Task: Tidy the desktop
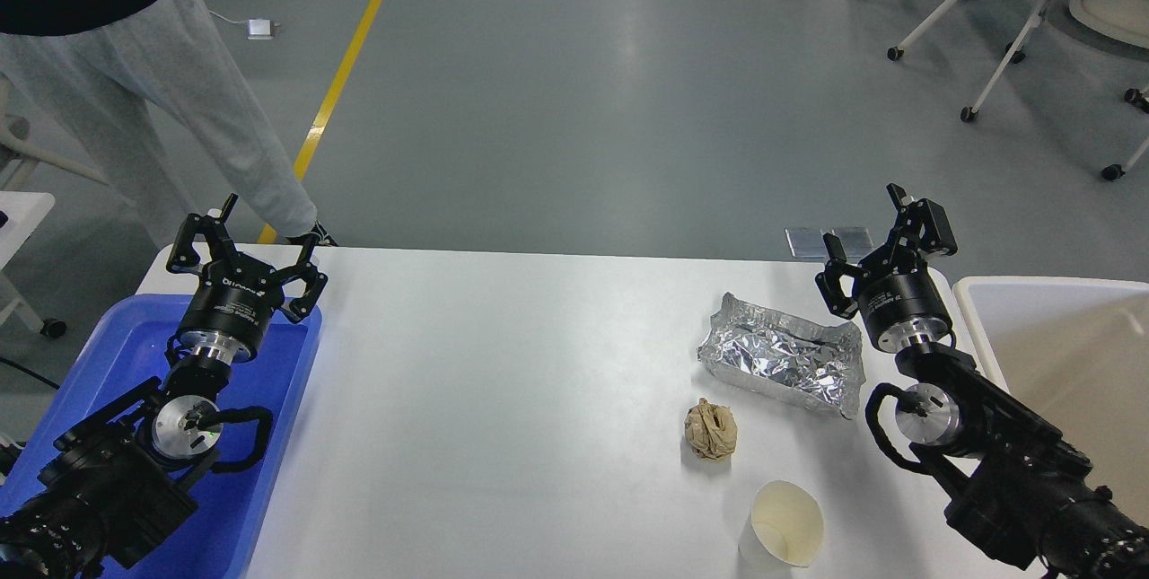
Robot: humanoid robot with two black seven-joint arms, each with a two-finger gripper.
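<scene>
**Clutter waits by my right gripper**

Cup (pixel 783 527) stands nearest me, upright, mouth up, just inboard of my right forearm and below my right gripper (pixel 884 242). A little farther out sits a crumpled brown paper wad (pixel 711 429), apart from the cup. Beyond that, just left of my right wrist, lies the foil tray (pixel 783 353), crinkled and open-topped. All three rest on the desktop (pixel 503 399), which spreads white from under both my arms to its far edge.

My right gripper hangs above the far right corner with its fingers spread apart, holding nothing. My left gripper (pixel 247 247) hovers over the far end of the blue tray (pixel 269 435) at the desktop's left side, fingers likewise apart and empty. A cream bin (pixel 1032 310) stands to the right of my right arm.

Nothing is yet cleared, I judge. The risks from here: the cup, standing upright, may tip over if my forearm brushes it as I come down. The foil is thin; a hard pinch would crush it, and a shallow one could let it slip. The wad is light and may skid away from one finger.

Farthest off, a person (pixel 135 67) stands beyond my left gripper, close to its reach.
</scene>
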